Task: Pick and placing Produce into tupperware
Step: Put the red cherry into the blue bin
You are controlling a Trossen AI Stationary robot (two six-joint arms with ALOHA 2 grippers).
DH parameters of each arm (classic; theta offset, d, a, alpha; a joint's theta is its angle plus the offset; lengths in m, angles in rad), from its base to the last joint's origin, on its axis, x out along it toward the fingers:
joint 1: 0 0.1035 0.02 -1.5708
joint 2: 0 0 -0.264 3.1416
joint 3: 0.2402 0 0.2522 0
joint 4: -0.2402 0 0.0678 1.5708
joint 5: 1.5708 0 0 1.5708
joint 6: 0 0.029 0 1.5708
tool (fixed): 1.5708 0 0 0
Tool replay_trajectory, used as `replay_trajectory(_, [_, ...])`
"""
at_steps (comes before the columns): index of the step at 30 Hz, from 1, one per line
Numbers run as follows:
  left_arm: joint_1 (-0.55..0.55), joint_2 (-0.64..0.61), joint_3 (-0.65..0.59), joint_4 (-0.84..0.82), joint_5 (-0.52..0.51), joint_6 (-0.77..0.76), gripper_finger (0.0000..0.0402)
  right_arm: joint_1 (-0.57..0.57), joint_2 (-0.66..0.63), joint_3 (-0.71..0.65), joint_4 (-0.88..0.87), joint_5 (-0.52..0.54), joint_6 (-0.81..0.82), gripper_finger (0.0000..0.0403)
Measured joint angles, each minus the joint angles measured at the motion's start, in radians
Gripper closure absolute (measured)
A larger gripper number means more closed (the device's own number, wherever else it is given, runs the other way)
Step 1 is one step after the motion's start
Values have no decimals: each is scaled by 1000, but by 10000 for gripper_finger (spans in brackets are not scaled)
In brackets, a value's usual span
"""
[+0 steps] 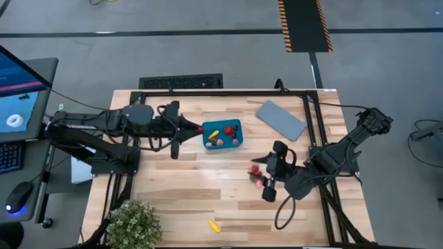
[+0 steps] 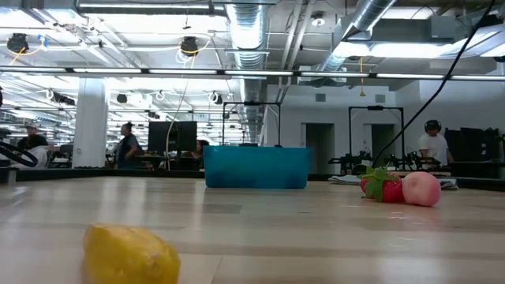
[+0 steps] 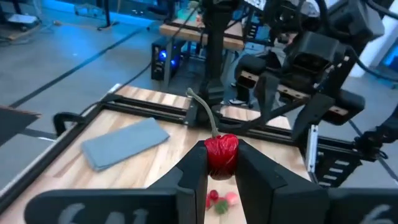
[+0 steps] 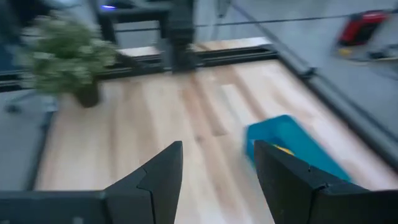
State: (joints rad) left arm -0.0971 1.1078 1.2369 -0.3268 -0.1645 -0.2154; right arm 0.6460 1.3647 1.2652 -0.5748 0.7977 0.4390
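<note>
We see the table (image 1: pixel 180 194) w/ blue tub (image 1: pixel 222 134) mid-back, some fruit inside. Left gripper (image 3: pixel 221 171) clamped on red cherry (image 3: pixel 221 154) just beside tub. Right gripper (image 4: pixel 217 165) open, empty, near loose berries (image 1: pixel 258 174). Yellow piece (image 1: pixel 214 225) at front.

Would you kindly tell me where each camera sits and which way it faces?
High view: overhead, straight down; both arms, teal tupperware.
Low view: tabletop height, level across; yellow piece nearest, no arm.
Left wrist: past left gripper clamping a red cherry, toward the grey lid.
Right wrist: past open right gripper, toward the plant.
Shared by all but left wrist: the tupperware.
</note>
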Motion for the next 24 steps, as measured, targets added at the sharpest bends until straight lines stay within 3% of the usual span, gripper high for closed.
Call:
replay_trajectory(7, [-8,-31,0,-38,-9,4,345,-84,-29,-98,-41,130,52,184])
replay_trajectory(11, [-16,-36,-1,-41,-9,28,345,-121,-121,-194,-14,124,77,184])
replay_trajectory(18, [-17,-36,-1,-57,-10,45,345,-125,-464,-389,175,119,-62,184])
replay_trajectory(24, [-16,-49,-61,25,3,57,345,-125,-722,-539,335,38,-177,190])
